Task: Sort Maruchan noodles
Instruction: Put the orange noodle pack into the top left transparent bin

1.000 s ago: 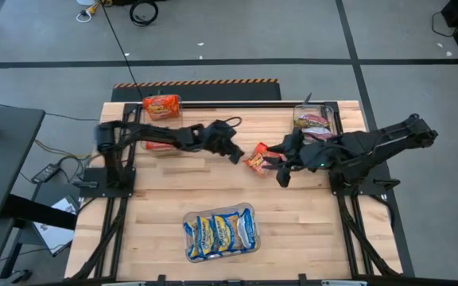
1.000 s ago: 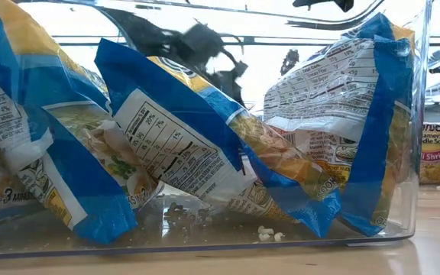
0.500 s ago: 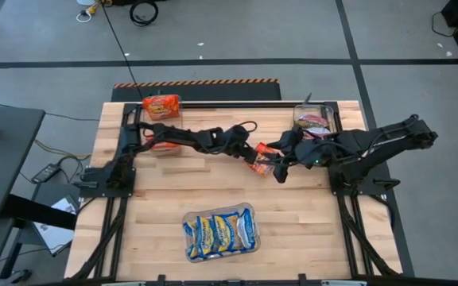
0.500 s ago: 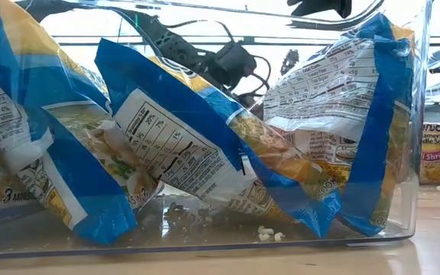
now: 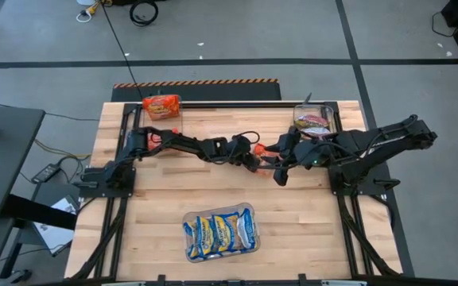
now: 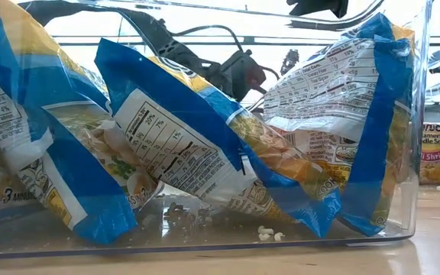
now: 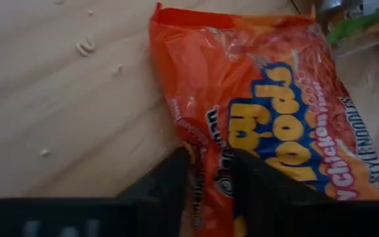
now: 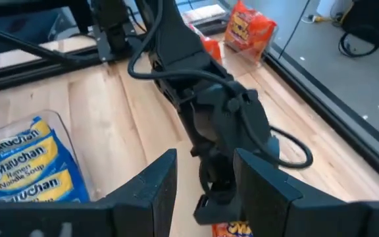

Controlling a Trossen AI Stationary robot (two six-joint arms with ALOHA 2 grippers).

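Observation:
An orange-red Maruchan packet (image 5: 259, 148) lies flat on the wood near the table's middle, and fills the left wrist view (image 7: 262, 99). My left gripper (image 5: 250, 156) reaches across from the left and is closing on it (image 7: 210, 172). My right gripper (image 5: 277, 163) hovers just right of the packet, open (image 8: 206, 181). The left gripper (image 8: 209, 197) shows between its fingers, with the packet's edge (image 8: 232, 229) below. Blue-and-yellow packets stand leaning in a clear bin (image 5: 219, 233) at the near edge (image 6: 205, 153). My left gripper is closing its two fingers around the orange-red packet near one long edge (image 7: 206, 141), away from the red sealed end (image 7: 229, 14). The fingers come slanting down from the table's left. The wrapper creases between them. The packet's body rests on the table.
A bin with orange packets (image 5: 161, 106) sits at the far left (image 8: 249, 26). A clear bin with pink and green packets (image 5: 315, 123) sits at the far right, behind my right arm. Noodle crumbs (image 7: 84, 46) lie on the wood. Bare wood shows between the arms and the near bin.
My left arm has stretched toward the table's right, from left of centre to the orange-red packet, and its fingers have come down onto it. The packet and my right arm have stayed about where they were.

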